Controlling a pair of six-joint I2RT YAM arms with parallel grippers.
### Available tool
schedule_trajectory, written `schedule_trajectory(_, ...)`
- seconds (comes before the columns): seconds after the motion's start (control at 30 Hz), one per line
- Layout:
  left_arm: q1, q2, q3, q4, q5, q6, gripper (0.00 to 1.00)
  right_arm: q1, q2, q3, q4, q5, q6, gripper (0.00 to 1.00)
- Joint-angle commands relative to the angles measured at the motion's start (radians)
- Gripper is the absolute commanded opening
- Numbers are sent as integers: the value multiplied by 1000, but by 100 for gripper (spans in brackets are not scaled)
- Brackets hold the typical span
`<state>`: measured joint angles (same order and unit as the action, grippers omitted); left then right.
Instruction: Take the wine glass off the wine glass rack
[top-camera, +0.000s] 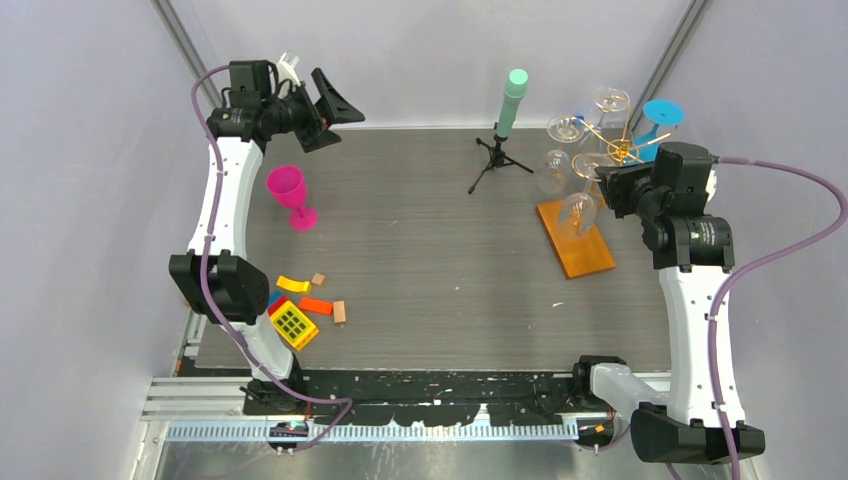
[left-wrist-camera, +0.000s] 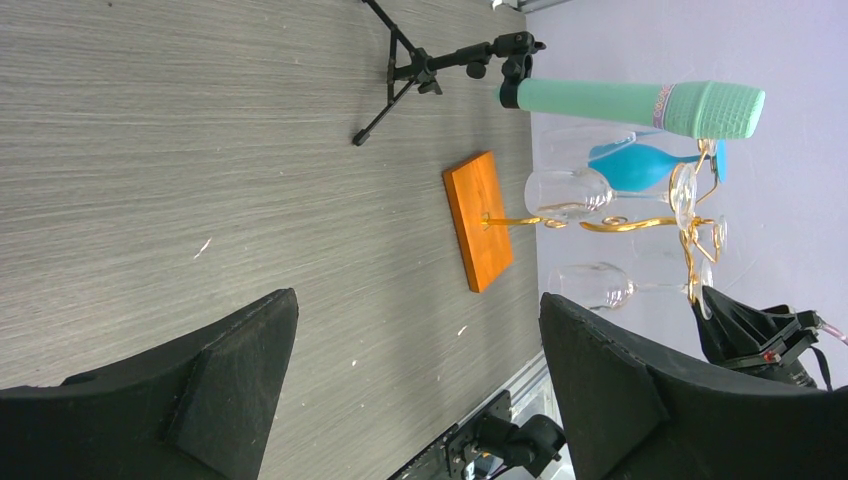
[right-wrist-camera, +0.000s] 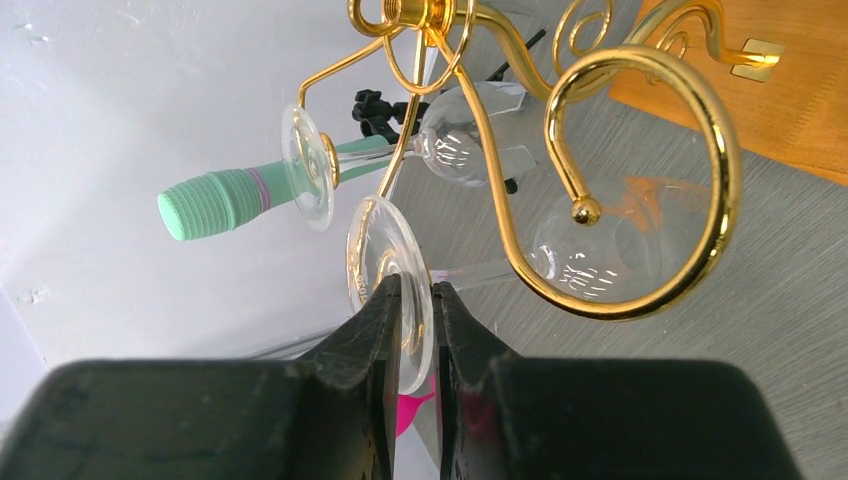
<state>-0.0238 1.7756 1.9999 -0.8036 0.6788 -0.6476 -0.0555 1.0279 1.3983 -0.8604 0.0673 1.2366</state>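
The wine glass rack (top-camera: 622, 148) is a gold wire stand on an orange-brown wooden base (top-camera: 575, 238) at the back right, with several clear glasses hanging upside down from its curled arms. My right gripper (right-wrist-camera: 418, 295) is shut on the round foot (right-wrist-camera: 385, 245) of one wine glass (top-camera: 578, 213). That glass's stem runs through a gold curl (right-wrist-camera: 640, 180) to its bowl (right-wrist-camera: 590, 250). My left gripper (top-camera: 325, 108) is open and holds nothing, high at the back left. In the left wrist view the rack (left-wrist-camera: 620, 225) and the left gripper (left-wrist-camera: 415, 310) show far apart.
A mint-green cylinder on a black tripod (top-camera: 508, 115) stands left of the rack. A blue goblet (top-camera: 660, 118) hangs at the rack's far side. A pink goblet (top-camera: 290, 195) stands at the left, and coloured toy blocks (top-camera: 300, 305) lie near the left arm's base.
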Motion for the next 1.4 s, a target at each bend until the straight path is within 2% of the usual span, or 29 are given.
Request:
schedule_trajectory(0.0,7,-43,8,39,24,-2,93,-7,-14,68,-51,65,6,19)
schedule_trajectory(0.3,7,-38,2,38,18,1,93,-10,9,96,-95,66,-24,31)
schedule_trajectory(0.53,7,-38,-7,34,15,5,93,-10,18,83,-92,46,-31,35)
schedule_trajectory(0.67,7,-38,-8,34,14,6,93,-10,7,50,-43,22,-26,47)
schedule_trajectory(0.8,7,-37,-8,33,15,6,93,-10,1,21,-16,2,-21,51)
schedule_trajectory(0.9,7,-37,-9,32,14,6,93,-10,3,12,-14,-3,-22,50)
schedule_trajectory(1.07,7,-39,-12,31,15,8,93,-12,9,31,-39,12,-39,35)
schedule_trajectory(1.3,7,-44,-20,30,14,9,93,-12,41,106,-107,21,-84,31)
schedule_trajectory(1.37,7,-44,-22,30,14,9,93,-12,47,116,-114,16,-93,27)
